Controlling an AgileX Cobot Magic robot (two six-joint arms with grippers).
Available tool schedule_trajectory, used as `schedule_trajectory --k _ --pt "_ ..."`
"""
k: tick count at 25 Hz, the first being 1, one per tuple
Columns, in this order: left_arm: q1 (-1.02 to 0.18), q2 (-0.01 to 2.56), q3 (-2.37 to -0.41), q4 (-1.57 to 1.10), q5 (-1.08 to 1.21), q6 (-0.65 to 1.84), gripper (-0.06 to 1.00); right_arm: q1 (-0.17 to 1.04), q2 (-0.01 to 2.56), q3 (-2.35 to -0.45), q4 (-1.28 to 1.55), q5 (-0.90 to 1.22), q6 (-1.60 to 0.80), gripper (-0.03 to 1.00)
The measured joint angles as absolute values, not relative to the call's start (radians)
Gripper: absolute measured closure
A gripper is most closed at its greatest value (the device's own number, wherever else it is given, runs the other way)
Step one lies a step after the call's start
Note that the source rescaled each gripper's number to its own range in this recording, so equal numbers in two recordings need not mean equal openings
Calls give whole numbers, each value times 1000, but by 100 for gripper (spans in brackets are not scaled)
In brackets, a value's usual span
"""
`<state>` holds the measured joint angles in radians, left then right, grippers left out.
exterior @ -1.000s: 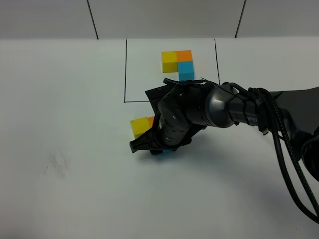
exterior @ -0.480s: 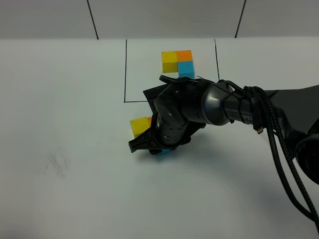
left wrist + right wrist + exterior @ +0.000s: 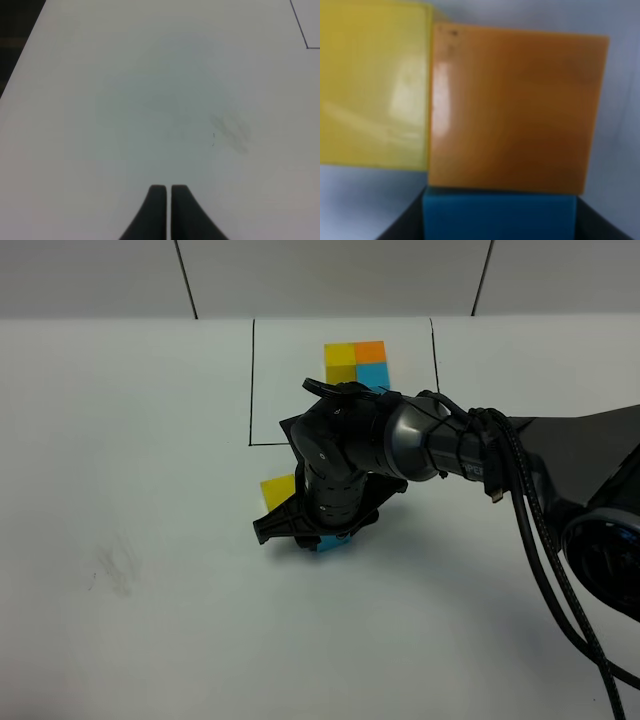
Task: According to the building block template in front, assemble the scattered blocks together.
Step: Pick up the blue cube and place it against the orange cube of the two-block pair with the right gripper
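Observation:
The building block template (image 3: 358, 363), yellow and orange in a row with light blue below the orange, lies at the back inside a thin black frame (image 3: 251, 390). In front of the frame, my right gripper (image 3: 320, 538) is shut on the light blue block (image 3: 333, 541). In the exterior high view it hides the orange block, and the yellow block (image 3: 277, 491) shows to its left. The right wrist view shows the blue block (image 3: 500, 215) between black fingers (image 3: 402, 227), touching the orange block (image 3: 515, 110), which sits beside the yellow one (image 3: 372, 85). My left gripper (image 3: 169, 200) is shut over bare table.
The white table (image 3: 130, 440) has a faint grey smudge (image 3: 118, 570) at the front left. The dark right arm with its cables (image 3: 540, 500) reaches in from the right. The table's left edge (image 3: 20, 60) shows in the left wrist view.
The right gripper with the light blue block has stayed in place, while the arm above it has shifted slightly left. The orange sliver seen earlier beside the yellow block is now covered.

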<state>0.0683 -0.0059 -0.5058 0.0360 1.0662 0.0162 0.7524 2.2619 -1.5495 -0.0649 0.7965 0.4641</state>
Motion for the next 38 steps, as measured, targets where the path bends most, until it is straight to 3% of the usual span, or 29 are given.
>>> schedule_trajectory --k 38 --pt "68 -6 -506 36 1066 16 94 752 2263 -1552 -62 791 453 51"
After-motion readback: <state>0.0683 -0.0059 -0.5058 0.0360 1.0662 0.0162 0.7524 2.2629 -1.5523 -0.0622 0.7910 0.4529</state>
